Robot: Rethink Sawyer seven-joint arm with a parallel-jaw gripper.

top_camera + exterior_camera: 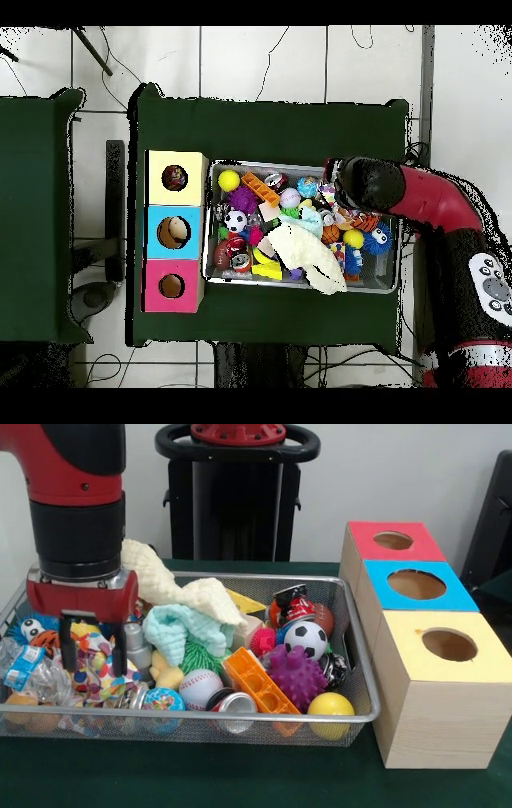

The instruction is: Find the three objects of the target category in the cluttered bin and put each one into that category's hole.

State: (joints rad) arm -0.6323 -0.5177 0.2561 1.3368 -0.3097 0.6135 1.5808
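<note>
The wire mesh bin [240, 718] is full of toys and cloths; it also shows in the overhead view [300, 164]. My gripper [94, 658] hangs over the bin's left end, open. Its two black fingers [68, 652] straddle a white cloth printed with coloured spots [94, 668], which lies among the clutter. The yellow-faced box [472, 664] stands nearest at the right, its round hole [450, 644] facing up. In the overhead view the arm [370, 187] covers the gripper, and the yellow box [175, 177] sits left of the bin. Other spotted cloths cannot be told apart.
A blue-faced box [448, 596] and a red-faced box [376, 532] stand behind the yellow one. A cream knitted cloth [184, 588], a mint fluffy cloth [184, 628], a soccer ball [306, 638], a purple spiky ball [298, 676] and an orange brick [258, 680] fill the bin.
</note>
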